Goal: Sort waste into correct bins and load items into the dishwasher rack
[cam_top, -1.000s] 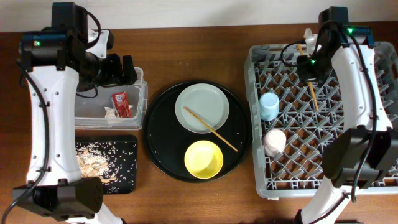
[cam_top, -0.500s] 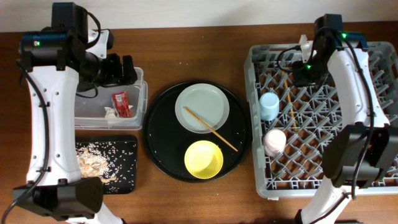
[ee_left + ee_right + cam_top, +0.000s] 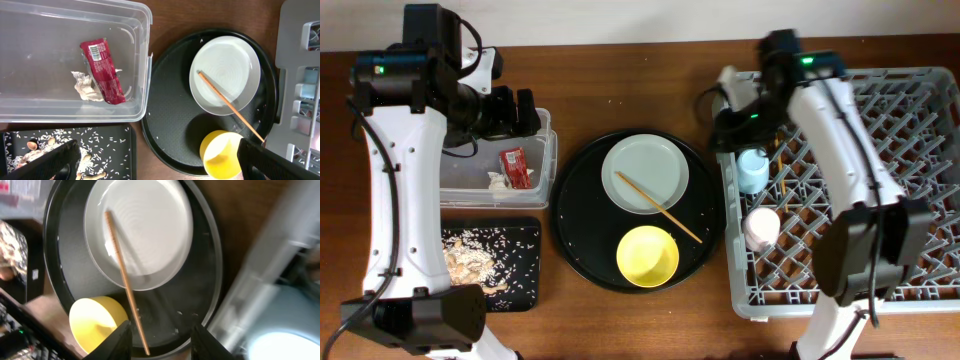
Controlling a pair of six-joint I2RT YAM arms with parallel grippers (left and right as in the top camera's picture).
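1. The left arm rises from its base at the near left of the brown wooden worktop [image 3: 620,70]. It runs along the left edge to an elbow at the far side, and its wrist bends inward.
2. The left tool [image 3: 515,110] hangs over the far end of the clear plastic tub [image 3: 545,150]. Its fingers are spread wide and hold nothing.
3. Inside the tub, the red snack wrapper [image 3: 102,70] lies touching the crumpled white paper ball [image 3: 85,87].
4. Just in front of the tub, the shallow black rectangular tray [image 3: 525,290] holds the scattered beige food scraps [image 3: 470,262].
5. The right arm leans from its base at the near right, diagonally across the dishwasher rack [image 3: 920,120]. It then folds down and inward at the far side.
6. The right tool [image 3: 723,128] sits above the rack's far left corner, beside the large round black tray [image 3: 580,240]. Its fingers stand partly apart and grip nothing.
7. On the round tray, the pale plate [image 3: 655,160] is on the far side and the yellow bowl [image 3: 647,255] is nearer.
8. One wooden chopstick [image 3: 660,208] lies slanted across the plate, and its tip reaches off the rim beside the bowl.
9. In the rack's left column, the blue cup [image 3: 753,170] stands farther back and the pink cup [image 3: 761,228] nearer.
10. A thin wooden stick [image 3: 783,180], apparently the other chopstick, lies on the grid just right of the blue cup.
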